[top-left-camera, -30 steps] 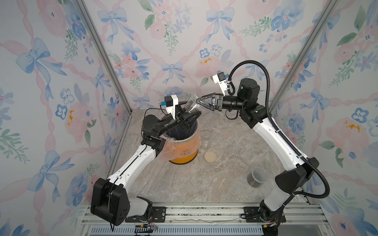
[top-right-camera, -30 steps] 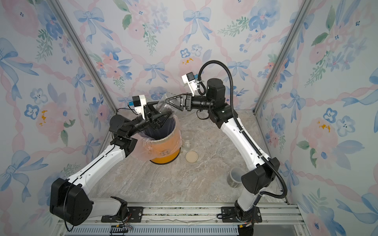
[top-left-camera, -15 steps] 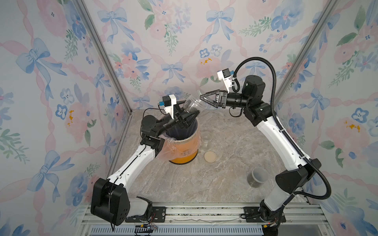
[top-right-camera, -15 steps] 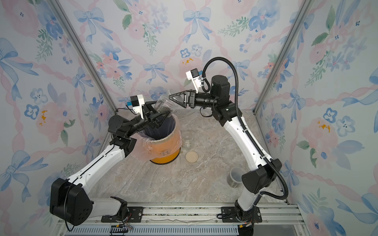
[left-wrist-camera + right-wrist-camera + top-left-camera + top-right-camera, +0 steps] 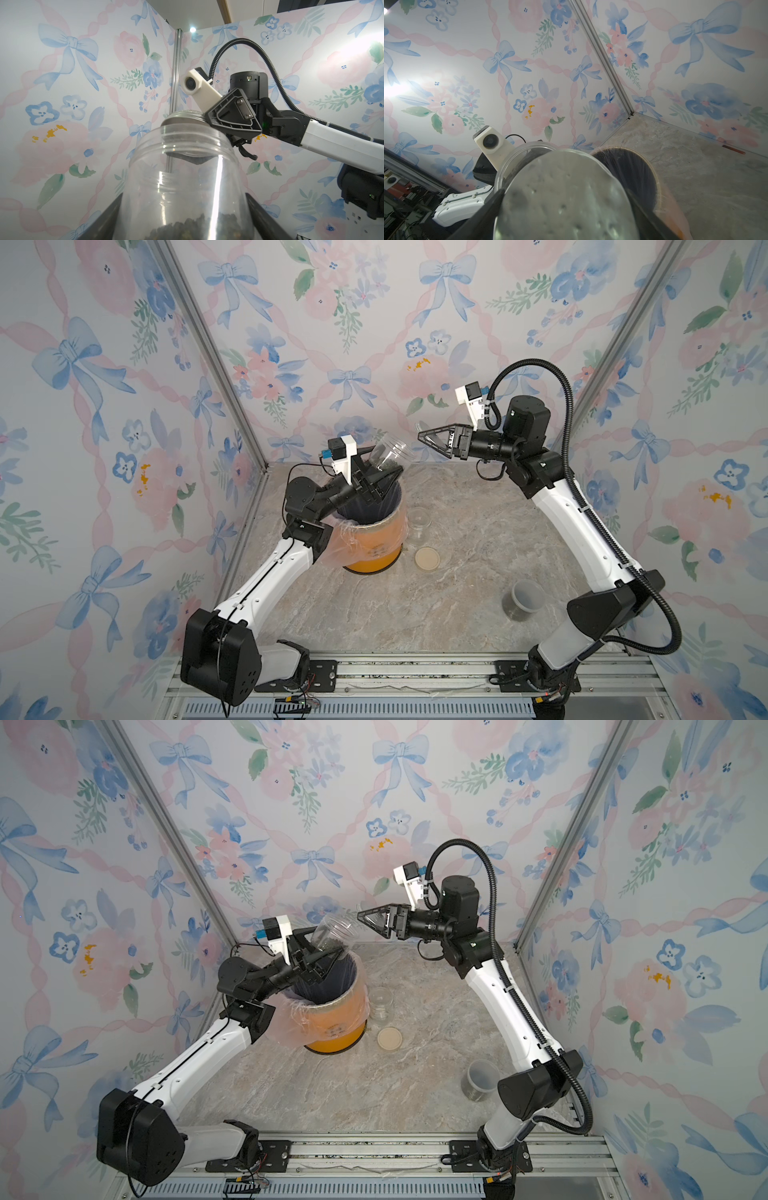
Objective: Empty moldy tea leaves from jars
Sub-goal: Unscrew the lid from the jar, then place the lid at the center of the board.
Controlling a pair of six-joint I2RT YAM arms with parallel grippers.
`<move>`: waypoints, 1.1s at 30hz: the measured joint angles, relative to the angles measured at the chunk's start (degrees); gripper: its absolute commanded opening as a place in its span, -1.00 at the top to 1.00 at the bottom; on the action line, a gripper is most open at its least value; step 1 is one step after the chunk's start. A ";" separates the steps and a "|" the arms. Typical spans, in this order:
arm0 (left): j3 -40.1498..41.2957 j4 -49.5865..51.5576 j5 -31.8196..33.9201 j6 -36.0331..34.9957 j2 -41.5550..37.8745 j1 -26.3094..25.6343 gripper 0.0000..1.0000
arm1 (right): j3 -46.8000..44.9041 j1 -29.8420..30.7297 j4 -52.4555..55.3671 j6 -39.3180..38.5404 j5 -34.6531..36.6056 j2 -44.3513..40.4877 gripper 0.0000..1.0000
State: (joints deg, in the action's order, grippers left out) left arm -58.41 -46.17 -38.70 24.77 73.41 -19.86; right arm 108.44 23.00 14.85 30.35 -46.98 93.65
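Three clear jars are in view. One, the open jar (image 5: 390, 452), is pinched between the fingers of the left gripper (image 5: 382, 464) and held tilted above the far side of the orange bin (image 5: 376, 549). The plastic-lined bin stands just left of centre, toward the back of the marble table (image 5: 457, 614). The jar's mouth points up and to the right, and dark tea leaves (image 5: 187, 228) sit low inside it, at the end the gripper holds. Close to the right of the mouth, in the air, the right gripper (image 5: 430, 438) is clamped on the silver lid (image 5: 185, 117). An empty jar (image 5: 419, 520) stands lidless just right of the bin, and a beige lid (image 5: 427, 558) lies flat on the table nearer than it. Near the right arm's base stands the grey-lidded jar (image 5: 522, 599), with dark matter at its bottom.
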 measured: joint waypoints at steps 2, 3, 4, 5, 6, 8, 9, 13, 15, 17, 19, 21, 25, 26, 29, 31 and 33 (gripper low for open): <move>0.50 0.87 0.72 -1.01 -1.31 0.00 0.17 | -3.13 -0.48 1.49 -1.51 2.51 -2.91 -0.66; 0.76 1.55 1.14 -1.64 -2.08 0.00 0.17 | -5.03 -0.52 2.23 -2.43 4.00 -4.72 -0.66; 1.03 2.14 1.57 -2.14 -2.80 0.00 0.16 | -6.99 -0.55 2.80 -3.23 5.27 -6.45 -0.66; 1.33 2.89 2.08 -2.75 -3.67 0.00 0.16 | -9.31 -0.59 3.37 -4.09 6.64 -8.44 -0.66; 1.68 3.58 2.62 -3.41 -4.55 0.00 0.16 | -11.87 -0.57 3.80 -4.96 8.07 -10.49 -0.66; 2.29 4.98 3.54 -4.63 -6.12 0.00 0.16 | -16.57 -0.57 4.72 -6.40 10.67 -14.01 -0.66; 2.56 5.84 3.98 -5.25 -6.93 0.00 0.16 | -18.88 -0.57 5.33 -7.17 12.20 -15.58 -0.66; 4.07 8.41 5.62 -7.17 -9.86 0.00 0.16 | -27.02 -0.57 7.15 -9.57 18.18 -20.46 -0.67; 5.16 9.57 6.36 -7.96 -11.32 0.00 0.15 | -31.50 -0.57 7.74 -10.32 21.18 -22.91 -0.67; 6.54 10.54 7.21 -8.74 -12.79 0.00 0.15 | -36.20 -0.57 7.80 -10.73 24.13 -25.38 -0.67; 8.17 11.39 8.20 -9.49 -14.45 0.00 0.15 | -40.35 -0.57 7.91 -11.10 26.62 -27.41 -0.67; 9.75 12.57 9.09 -10.12 -16.20 0.00 0.15 | -44.72 -0.57 7.58 -11.32 29.29 -29.24 -0.67; 12.26 14.36 10.47 -11.23 -19.96 0.00 0.15 | -51.76 -0.57 6.51 -11.52 32.92 -31.04 -0.67; 12.96 14.73 10.80 -11.56 -21.18 0.00 0.15 | -53.35 -0.55 5.90 -11.52 33.75 -31.12 -0.67; 15.04 15.50 11.50 -12.33 -24.85 0.00 0.14 | -57.59 -0.44 3.78 -11.52 35.45 -31.10 -0.68; 16.96 15.54 11.96 -12.74 -27.36 0.00 0.15 | -60.02 -0.39 1.88 -11.52 36.13 -30.97 -0.68; 18.97 15.96 12.15 -13.09 -29.79 0.00 0.14 | -62.29 -0.33 -0.44 -11.50 36.83 -30.36 -0.69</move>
State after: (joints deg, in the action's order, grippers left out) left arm -39.44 -30.22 -26.55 11.68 43.62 -19.86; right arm 46.15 22.68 14.41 18.85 -10.15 63.29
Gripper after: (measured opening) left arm 0.776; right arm 0.844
